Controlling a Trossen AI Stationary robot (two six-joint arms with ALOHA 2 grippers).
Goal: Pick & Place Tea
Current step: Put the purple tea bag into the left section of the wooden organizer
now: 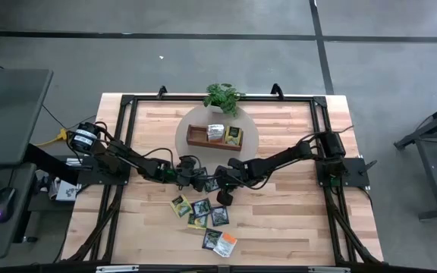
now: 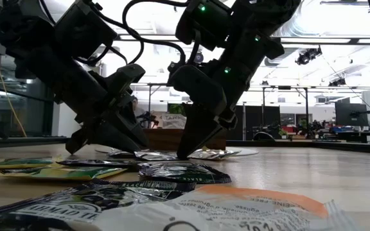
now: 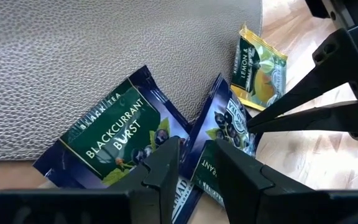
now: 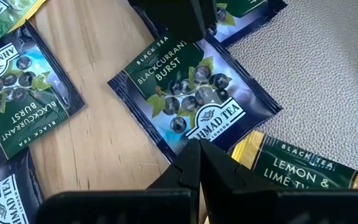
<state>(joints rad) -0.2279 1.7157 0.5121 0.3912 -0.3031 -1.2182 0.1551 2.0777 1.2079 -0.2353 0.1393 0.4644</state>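
Observation:
Two dark blue blackcurrant tea sachets lie at the edge of the round grey mat (image 1: 243, 121), with a yellow lemon sachet (image 3: 260, 68) beside them mostly on the wood. My left gripper (image 3: 197, 165) is open and low over the two blue ones, its fingers astride the near edge of the second sachet (image 3: 225, 130). My right gripper (image 4: 195, 149) is shut, its tip on that same sachet (image 4: 191, 93) from the opposite side. Several more sachets (image 1: 201, 208) lie flat on the wood nearer the table's near edge. My left gripper has one finger (image 3: 166, 168) on either side of the blue sachet's edge (image 3: 199, 171); I cannot tell whether they touch it. My right gripper presses its shut fingertips down on the sachet's edge (image 4: 188, 138), slanting down from the table's right. The sachet lies partly on the mat, partly on the wood.
The brown wooden tray (image 1: 196, 139) sits on the mat toward the far edge, with sachets in it. The potted plant (image 1: 222, 97) stands behind it. A black frame (image 1: 127, 102) runs round the table. The two grippers are close together at mid-table.

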